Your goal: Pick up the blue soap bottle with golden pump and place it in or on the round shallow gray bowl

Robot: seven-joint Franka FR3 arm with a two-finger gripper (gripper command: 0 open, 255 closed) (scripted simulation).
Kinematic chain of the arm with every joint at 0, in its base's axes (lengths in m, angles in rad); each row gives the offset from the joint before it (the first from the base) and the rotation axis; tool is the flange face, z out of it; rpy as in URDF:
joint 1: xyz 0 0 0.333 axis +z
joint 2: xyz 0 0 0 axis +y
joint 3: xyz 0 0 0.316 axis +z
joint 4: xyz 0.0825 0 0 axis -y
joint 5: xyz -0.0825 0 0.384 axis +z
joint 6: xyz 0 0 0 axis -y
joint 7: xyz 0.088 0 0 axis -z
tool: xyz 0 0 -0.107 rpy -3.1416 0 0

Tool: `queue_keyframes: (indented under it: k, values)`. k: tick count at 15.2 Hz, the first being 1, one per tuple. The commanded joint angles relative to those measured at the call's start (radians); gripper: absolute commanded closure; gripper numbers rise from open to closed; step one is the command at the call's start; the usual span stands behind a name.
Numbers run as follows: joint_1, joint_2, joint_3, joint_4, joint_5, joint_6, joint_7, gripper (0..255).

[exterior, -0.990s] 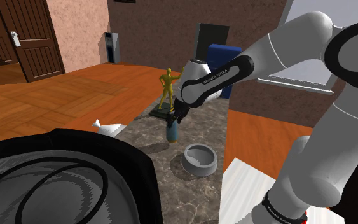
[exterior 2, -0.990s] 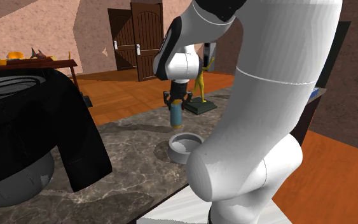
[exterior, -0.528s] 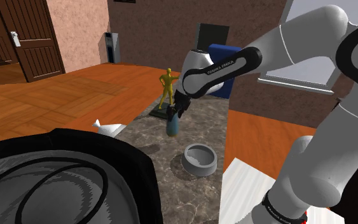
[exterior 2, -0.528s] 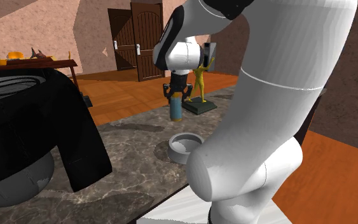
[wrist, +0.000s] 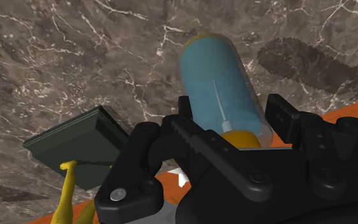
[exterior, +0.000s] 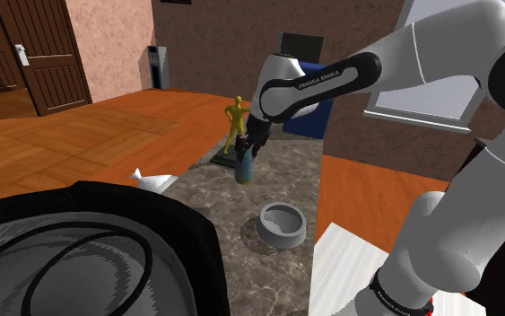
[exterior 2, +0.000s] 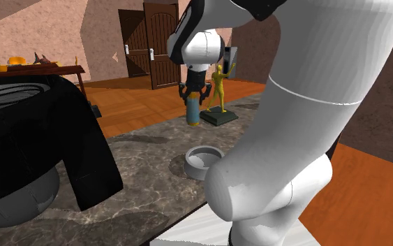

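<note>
Raised since a second ago and carried up-frame, closer to the yellow figurine [exterior: 234, 124]: blue soap bottle [exterior: 244, 170], clamped in the black gripper [exterior: 248, 154]. Round grey bowl [exterior: 281, 225] and figurine left where they were.

Shoulder view: bottle just above the middle of the frame, hanging upright under the gripper, clear of the dark marble counter [exterior: 241, 251] and partly overlapping the figurine's dark base. Bowl lower and to the right, resting on the counter, well apart from the bottle. Large black mass [exterior: 107, 242] across the lower left; white arm sweeping in from the upper right.

Second exterior view: gripper [exterior 2: 194, 96] at upper middle, bottle [exterior 2: 194, 112] straight beneath it, figurine [exterior 2: 220, 87] just to the right. Bowl [exterior 2: 203, 161] below the bottle, near the frame's centre, on the counter [exterior 2: 146, 157]. Brown door [exterior 2: 158, 43] behind, upper middle; side table [exterior 2: 34, 68] bearing orange things at upper left.

Wrist view: gripper [wrist: 233, 111] partly closed, one black finger [wrist: 193, 130] on each side of the bottle [wrist: 217, 76], pressing its pale blue body just by the golden collar [wrist: 242, 137]. Bottle pointing away toward the counter [wrist: 75, 57]. Dark green base [wrist: 82, 137] of the figurine beside the fingers, yellow leg [wrist: 66, 191] rising from it.
</note>
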Motion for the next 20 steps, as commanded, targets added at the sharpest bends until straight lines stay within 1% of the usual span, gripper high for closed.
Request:
queue_keyframes:
  k: [1,2,6,10,13,17,20]
  values:
    - [-0.001,-0.014,0.000,0.014,-0.002,-0.028,0.001,255]
    - [-0.001,-0.019,0.000,0.022,-0.003,-0.041,0.002,255]
    - [-0.008,-0.187,0.009,-0.125,-0.022,-0.061,0.018,255]
    - [-0.017,-0.365,0.020,-0.256,-0.034,-0.108,0.031,255]
    - [-0.025,-0.508,0.028,-0.344,-0.040,-0.163,0.039,255]
    - [-0.033,-0.710,0.038,-0.444,-0.044,-0.265,0.047,255]
    - [-0.034,-0.704,0.036,-0.482,-0.045,-0.222,0.046,255]
